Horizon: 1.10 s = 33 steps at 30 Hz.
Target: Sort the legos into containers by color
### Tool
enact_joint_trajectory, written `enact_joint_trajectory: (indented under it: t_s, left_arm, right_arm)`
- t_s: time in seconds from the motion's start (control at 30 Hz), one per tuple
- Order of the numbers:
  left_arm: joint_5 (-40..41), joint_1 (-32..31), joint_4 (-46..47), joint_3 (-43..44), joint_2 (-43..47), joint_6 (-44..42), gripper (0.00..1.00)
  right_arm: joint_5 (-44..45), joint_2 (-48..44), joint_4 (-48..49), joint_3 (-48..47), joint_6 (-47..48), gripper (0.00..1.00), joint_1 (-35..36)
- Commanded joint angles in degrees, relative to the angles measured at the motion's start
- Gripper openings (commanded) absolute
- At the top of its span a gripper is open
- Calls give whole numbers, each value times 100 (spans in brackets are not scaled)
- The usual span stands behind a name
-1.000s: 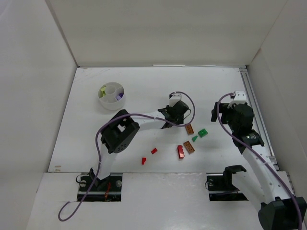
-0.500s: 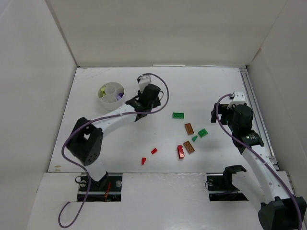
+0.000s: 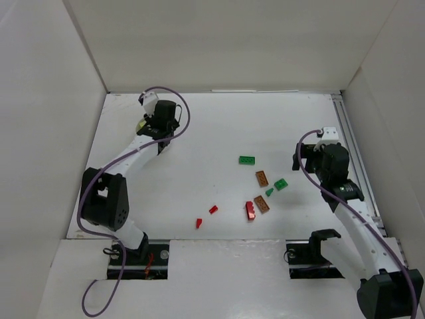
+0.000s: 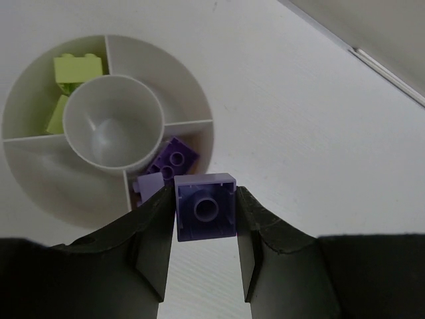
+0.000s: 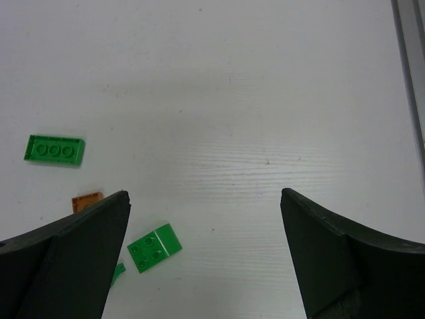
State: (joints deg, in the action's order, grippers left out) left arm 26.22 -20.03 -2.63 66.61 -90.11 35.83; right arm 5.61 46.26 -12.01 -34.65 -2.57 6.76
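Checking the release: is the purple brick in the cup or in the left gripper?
Out of the cup: the left gripper is shut on the purple brick, pinching it from both sides.

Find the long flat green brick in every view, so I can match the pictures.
Top external: the long green brick lies right of centre.
Left wrist: not in it.
Right wrist: at the left edge, about mid-height.
Shared landmark: the square green brick, lower and to the right of the long one in both views.

Cup [image 3: 141,125] mostly hidden under left arm [image 3: 161,119]; orange brick [image 5: 86,201] partly behind right jaws.
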Motion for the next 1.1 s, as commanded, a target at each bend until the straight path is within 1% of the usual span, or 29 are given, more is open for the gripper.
enact_joint_trajectory:
  t_s: [0.0, 0.13, 0.27, 0.3, 0.43, 0.67, 0.73, 0.77, 0.83, 0.9, 0.93, 0.97, 1.07]
  left_arm:
    - [137, 210, 26, 98, -42, -42, 31]
    - [138, 412, -27, 151, -217, 11, 31]
    - [138, 412, -27, 151, -280, 11, 39]
    - [138, 412, -27, 151, -358, 11, 39]
    - [138, 474, -140, 300, -482, 11, 48]
    - [24, 474, -141, 414, -420, 11, 48]
    - [-47, 474, -141, 344, -210, 11, 52]
    - [-255, 474, -141, 257, -122, -41, 55]
    - [-511, 474, 25, 64, 175, -251, 67]
    - [-879, 334, 149, -130, 405, -436, 79]
    - [-881, 238, 149, -339, 519, -437, 96]
    - [-969, 132, 149, -429, 712, -524, 100]
    - [-1311, -263, -115, -867, 1028, -525, 100]
  right_arm:
    - [168, 32, 199, -112, 55, 100, -35]
    - [230, 32, 146, -164, 55, 100, -35]
    - [283, 85, 146, -217, 55, 100, -35]
    - [283, 137, 146, -217, 55, 100, -35]
    - [283, 138, 146, -217, 55, 100, -35]
    - [283, 23, 41, -217, 107, 100, -35]
    - [152, 23, 41, -217, 160, 100, -35]
    - [-14, 23, 41, -217, 247, 100, -35]
    - [-348, 23, 128, -217, 379, 100, -35]
    - [-786, 102, 182, -217, 511, 100, -35]
    - [-928, 198, 251, -217, 512, 100, -35]
    - [-1008, 295, 252, -217, 564, 100, -35]
    - [-1141, 418, 322, -217, 617, 100, 158]
